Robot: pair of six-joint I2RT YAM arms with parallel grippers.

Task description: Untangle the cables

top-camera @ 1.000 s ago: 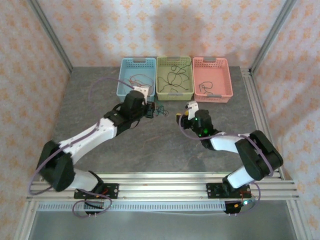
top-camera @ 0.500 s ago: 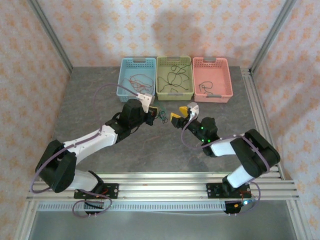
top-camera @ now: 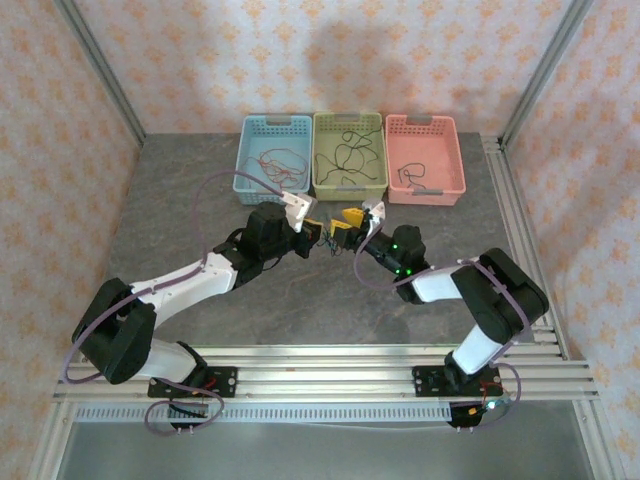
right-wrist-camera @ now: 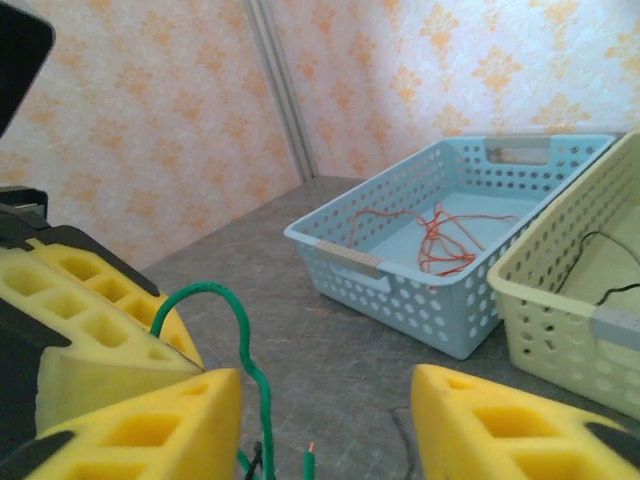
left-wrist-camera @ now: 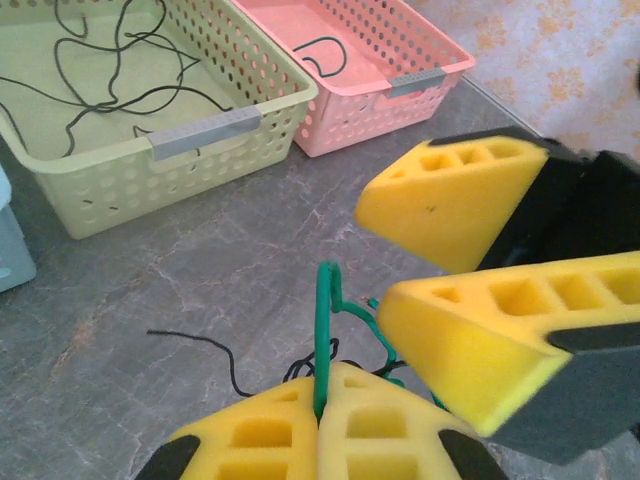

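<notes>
Left gripper (left-wrist-camera: 322, 392): clamped shut on a green cable (left-wrist-camera: 323, 320), which rose in a narrow loop from between its yellow pads.
Right gripper (right-wrist-camera: 328, 402): jaws apart and holding nothing, nose to nose with the left one, the green loop just beside one of its pads.
The tangle: a small clump (top-camera: 328, 240) of green and black wire sat between the two grippers, held well above the table (top-camera: 190, 190) and in front of the green basket (left-wrist-camera: 120, 190); one black strand (left-wrist-camera: 205, 347) stuck out in the air.
Already sorted: red-orange cables (right-wrist-camera: 440, 228) lay in the blue basket (right-wrist-camera: 400, 285), black cables (left-wrist-camera: 100, 100) in the green basket, and a dark cable (left-wrist-camera: 320, 48) in the pink basket (left-wrist-camera: 350, 115).
Left to do: by the look of it, most of the job was done. The last clump had yet to be pulled apart and its strands dropped into the baskets.
</notes>
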